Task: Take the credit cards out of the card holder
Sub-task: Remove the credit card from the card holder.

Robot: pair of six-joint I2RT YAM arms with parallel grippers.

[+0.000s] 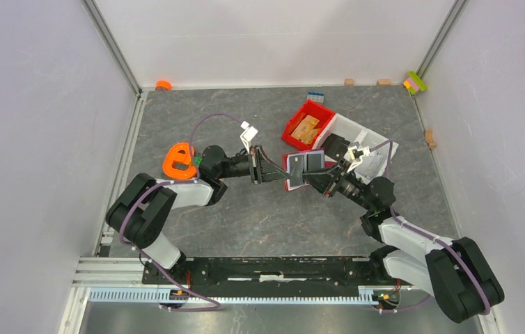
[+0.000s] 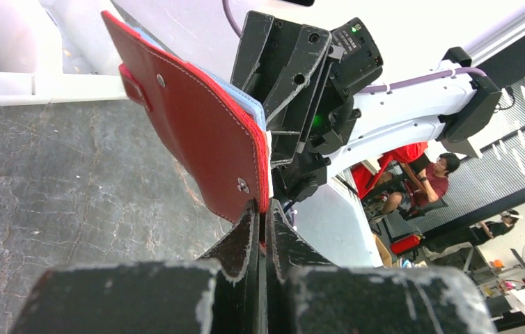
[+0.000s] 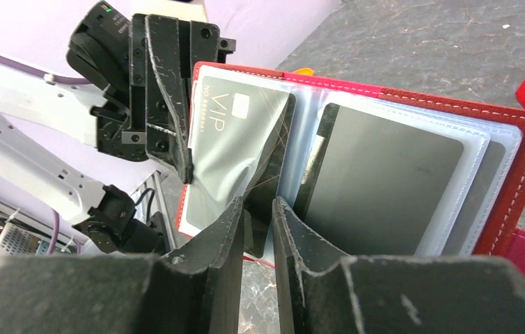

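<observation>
The dark red card holder (image 1: 303,165) hangs open above the table's middle, its outer cover (image 2: 197,132) facing the left wrist camera. My left gripper (image 2: 265,209) is shut on the holder's edge. In the right wrist view, clear sleeves hold a grey credit card marked VIP (image 3: 235,132) and a dark credit card (image 3: 378,181). My right gripper (image 3: 258,205) stands narrowly open, and the grey card's lower corner sits between its fingertips with a gap still showing. My left gripper's fingers (image 3: 169,104) clamp the holder's left edge there.
A bright red bin (image 1: 307,124) with tan pieces and a white bin (image 1: 364,142) stand just behind the holder. An orange object (image 1: 179,161) lies by the left arm. Small blocks (image 1: 415,82) line the far wall.
</observation>
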